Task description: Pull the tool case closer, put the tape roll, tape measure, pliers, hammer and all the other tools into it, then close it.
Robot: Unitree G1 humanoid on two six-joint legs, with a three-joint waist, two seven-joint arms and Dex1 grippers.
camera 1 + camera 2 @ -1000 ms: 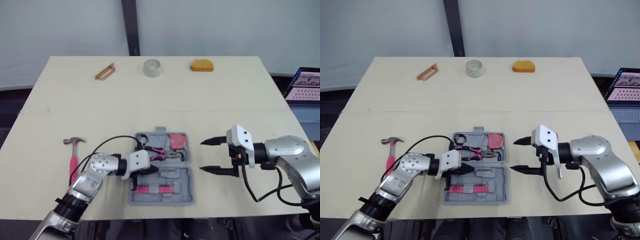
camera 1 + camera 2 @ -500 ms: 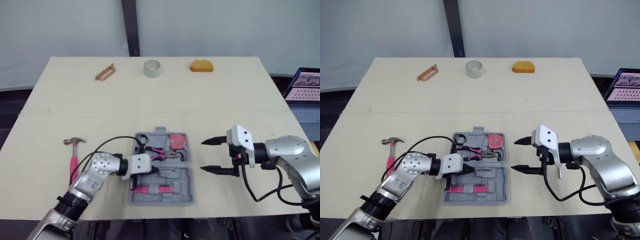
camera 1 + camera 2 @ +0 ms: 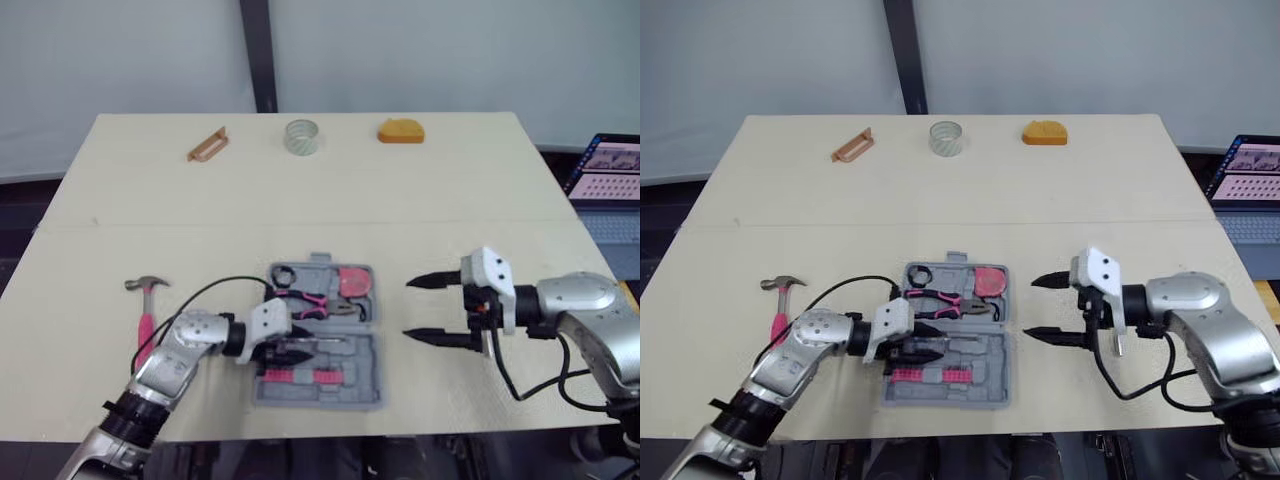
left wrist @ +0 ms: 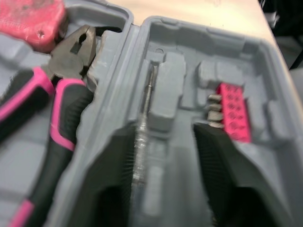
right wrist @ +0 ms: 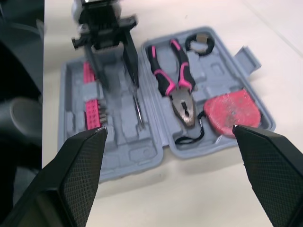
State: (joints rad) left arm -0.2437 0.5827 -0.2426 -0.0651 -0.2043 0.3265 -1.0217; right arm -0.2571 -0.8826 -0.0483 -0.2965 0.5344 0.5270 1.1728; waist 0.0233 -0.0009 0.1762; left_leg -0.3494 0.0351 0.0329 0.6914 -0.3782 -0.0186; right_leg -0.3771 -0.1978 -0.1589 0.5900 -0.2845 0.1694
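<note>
The left gripper (image 3: 928,350), fingers apart, sits in the near half of the open tool case (image 3: 998,388) at near centre, straddling what seems a slim screwdriver (image 4: 144,101). Lifting out could snag it or drag the case. The right gripper (image 3: 1030,307) hovers spread wide, just right of the case.

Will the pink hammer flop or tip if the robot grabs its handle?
The hammer with a pink handle and metal head looks solid, so probably stiff, not floppy. Its metal head sits at one end, so gripped low on the handle it may tip head-down. Lying flat, it likely won't roll.
</note>
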